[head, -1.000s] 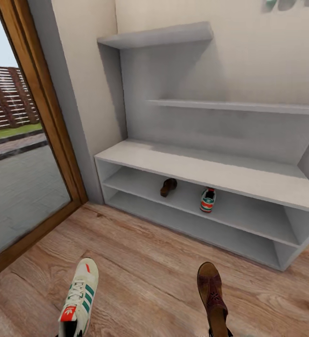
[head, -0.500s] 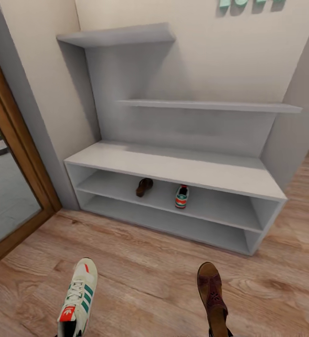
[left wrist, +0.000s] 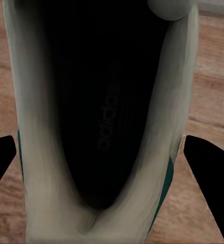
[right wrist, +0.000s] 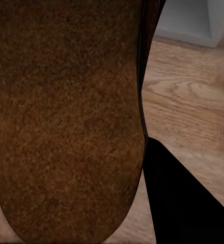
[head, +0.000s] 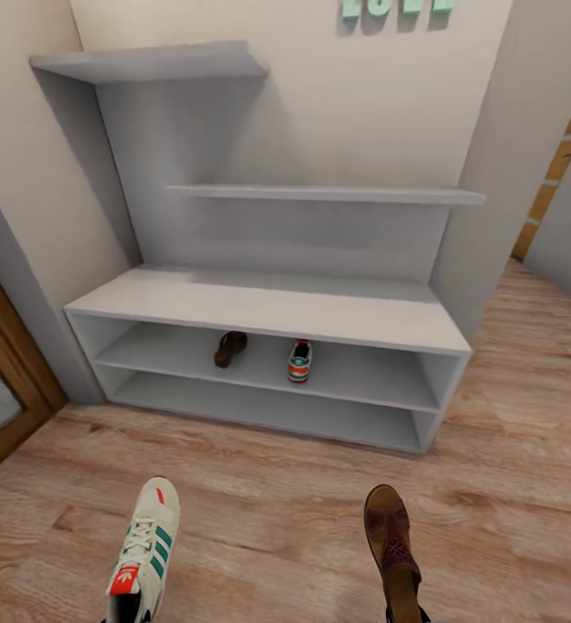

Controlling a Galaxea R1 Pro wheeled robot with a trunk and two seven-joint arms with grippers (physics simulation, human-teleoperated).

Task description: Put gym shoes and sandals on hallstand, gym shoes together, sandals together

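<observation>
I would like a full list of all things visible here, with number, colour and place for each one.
Hallstand: 1, pale grey, against the wall.
Sneaker: 1, cream with green and red, on the upper open shelf row.
Sandal: 1, dark brown, same row, apart from that sneaker.
Held sneaker: 1, cream with green stripes, over the floor, left.
Held sandal: 1, dark brown, over the floor, right.
Floor: 1, light brown wood.
Wall letters: teal, above the hallstand.
Left hand: black fingers either side of the held sneaker.
</observation>
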